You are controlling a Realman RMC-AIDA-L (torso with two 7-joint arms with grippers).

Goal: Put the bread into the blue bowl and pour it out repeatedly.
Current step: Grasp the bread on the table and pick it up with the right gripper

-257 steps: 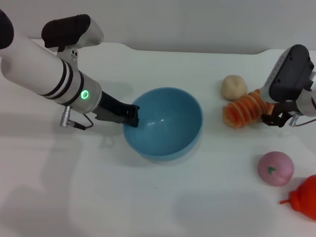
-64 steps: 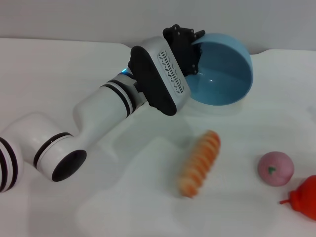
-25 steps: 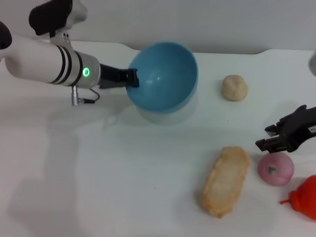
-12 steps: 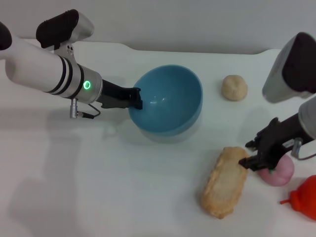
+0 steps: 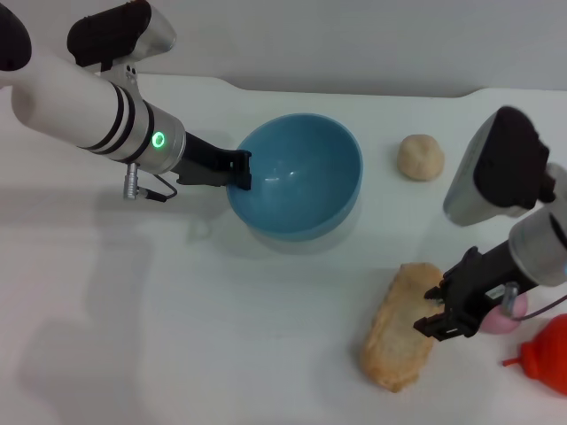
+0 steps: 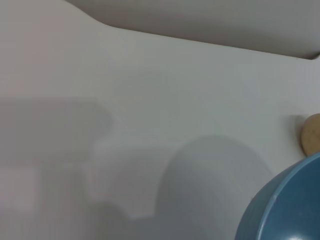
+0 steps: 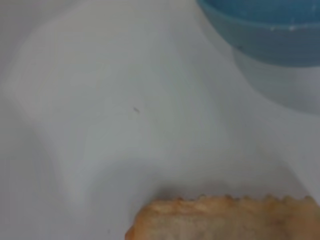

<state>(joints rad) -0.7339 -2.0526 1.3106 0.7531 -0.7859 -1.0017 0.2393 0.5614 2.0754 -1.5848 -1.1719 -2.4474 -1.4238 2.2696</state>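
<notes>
On the white table (image 5: pixel 266 354), the left gripper (image 5: pixel 237 170) reaches down at a slant from the robot's left, its jaws clamped on the near-left rim of the blue bowl (image 5: pixel 301 177), which stands tipped slightly toward the front, empty inside. The right gripper (image 5: pixel 443 310) comes down at a slant from the right, its dark fingers (image 5: pixel 432 323) apart and set around the right edge of the bread (image 5: pixel 400 326); whether they touch it cannot be told. The bread lies pale underside up, aslant, well apart from the bowl and nearer the front edge, with bare table between the two. In the right wrist view the bread's ridged edge (image 7: pixel 225 220) shows with open table running up to the bowl's outer wall (image 7: pixel 270 35). Close around the right gripper sit a pink round toy (image 5: pixel 507 312), partly hidden behind the arm, and a red toy (image 5: pixel 545 354) at the right border. A small beige bun (image 5: pixel 420 157) rests to the right of the bowl, near the table's far edge.
</notes>
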